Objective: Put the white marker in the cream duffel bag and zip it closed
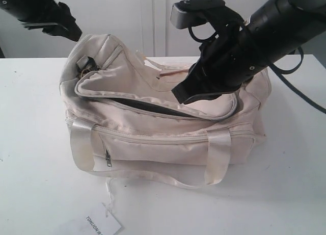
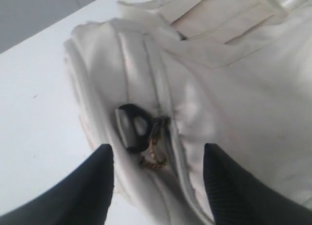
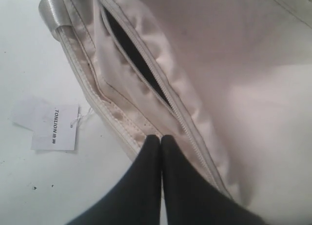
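Paper tag (image 1: 97, 225) lies before cream duffel bag (image 1: 168, 138), its zipper (image 3: 171, 108) partly open. Right gripper (image 3: 160, 138) pinched closed, empty; left gripper (image 2: 157, 148) spread wide, empty.

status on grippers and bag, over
Left gripper open above gold ring pull of the soft cream fabric duffel bag. Right gripper shut, empty, by the top zipper. Zipper part open; white marker not in sight. Nothing in the way.

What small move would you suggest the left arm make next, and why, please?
Probably lower the open left tool and close it on the gold ring pull framed between its fingers: the top zipper of the cream duffel bag gapes open, showing dark lining, and no marker is in view outside the bag.
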Robot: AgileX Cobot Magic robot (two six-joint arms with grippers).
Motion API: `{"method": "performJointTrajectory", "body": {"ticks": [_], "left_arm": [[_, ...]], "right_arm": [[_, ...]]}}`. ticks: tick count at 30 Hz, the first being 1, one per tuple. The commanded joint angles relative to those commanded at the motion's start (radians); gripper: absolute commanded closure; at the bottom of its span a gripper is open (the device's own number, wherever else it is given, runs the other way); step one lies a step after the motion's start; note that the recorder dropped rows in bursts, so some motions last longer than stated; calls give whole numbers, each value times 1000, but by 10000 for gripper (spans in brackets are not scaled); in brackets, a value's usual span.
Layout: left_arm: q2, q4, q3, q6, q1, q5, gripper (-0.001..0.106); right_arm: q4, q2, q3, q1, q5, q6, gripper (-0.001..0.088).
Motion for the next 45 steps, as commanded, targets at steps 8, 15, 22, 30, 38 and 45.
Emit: {"method": "performJointTrajectory", "body": {"ticks": [8, 15, 22, 30, 38, 45], "left_arm": [[54, 49, 0, -144, 0, 47, 462], [102, 49, 0, -187, 0, 42, 462], [132, 49, 0, -196, 0, 42, 462], [162, 21, 0, -196, 0, 42, 465], [162, 17, 0, -196, 0, 81, 838], [162, -109, 0, -196, 0, 93, 1053]], "right_arm": [[0, 0, 0, 0, 2, -5, 868], [0, 0, 0, 0, 2, -5, 868], [0, 0, 0, 0, 0, -5, 868], [0, 0, 0, 0, 0, -5, 868], [0, 0, 0, 0, 0, -5, 868], [0, 0, 0, 0, 0, -5, 868]]}}
